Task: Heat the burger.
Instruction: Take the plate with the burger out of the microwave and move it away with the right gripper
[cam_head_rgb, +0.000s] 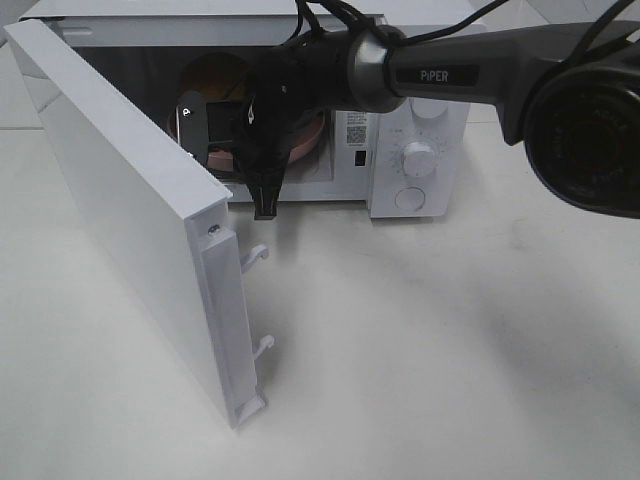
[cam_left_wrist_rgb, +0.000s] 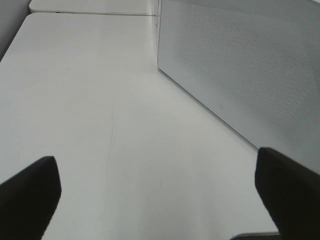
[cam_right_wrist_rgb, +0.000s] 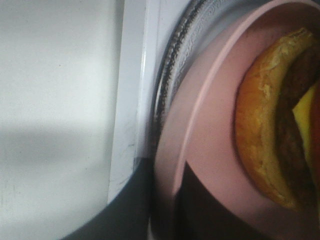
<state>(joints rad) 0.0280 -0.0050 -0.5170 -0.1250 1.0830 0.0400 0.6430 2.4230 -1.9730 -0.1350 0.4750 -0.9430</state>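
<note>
You get bright, even light overhead; the desk (cam_head_rgb: 430, 350) nearly washes out, with soft shadows. The microwave (cam_head_rgb: 420, 150) interior sits dim. Your right wrist view is blurred close-up, the burger (cam_right_wrist_rgb: 275, 135) soft.

White table (cam_head_rgb: 430, 360): plain matte top, faint scuffs and a thin scratch line visible in the left wrist view, soft shadows across the surface. A seam near the far edge in the left wrist view marks a second white surface (cam_left_wrist_rgb: 90, 6) butted against it.

White microwave (cam_head_rgb: 415, 150): stands directly on the table at the far side, round knobs on its front panel. Its door (cam_head_rgb: 130, 210) is swung wide open, the free end carrying two white latch hooks. The perforated panel seen in the left wrist view is the door's outer face.
</note>
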